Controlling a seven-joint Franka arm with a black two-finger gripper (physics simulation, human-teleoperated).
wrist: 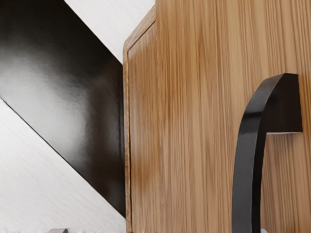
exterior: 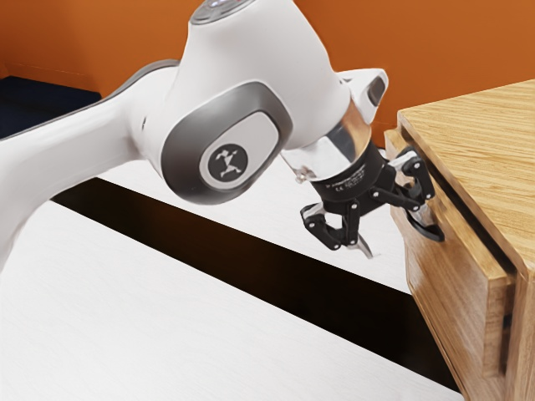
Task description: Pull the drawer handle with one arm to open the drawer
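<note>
The wooden cabinet (exterior: 485, 125) stands at the exterior view's right, its drawer front (exterior: 451, 284) facing the arm. A black curved handle (exterior: 428, 230) sticks out of that front near its top. My gripper (exterior: 394, 234) hangs just in front of the drawer with its fingers spread open. One fingertip (exterior: 365, 248) is out in free air, while the other sits right at the handle. In the wrist view the drawer front (wrist: 194, 121) is very close, and the black handle (wrist: 248, 160) arches just beside the hand.
A narrow dark gap (exterior: 476, 221) runs between the drawer front and the cabinet top. The white table (exterior: 167, 317) has a wide black stripe (exterior: 251, 251) across it. An orange wall (exterior: 100, 42) lies behind.
</note>
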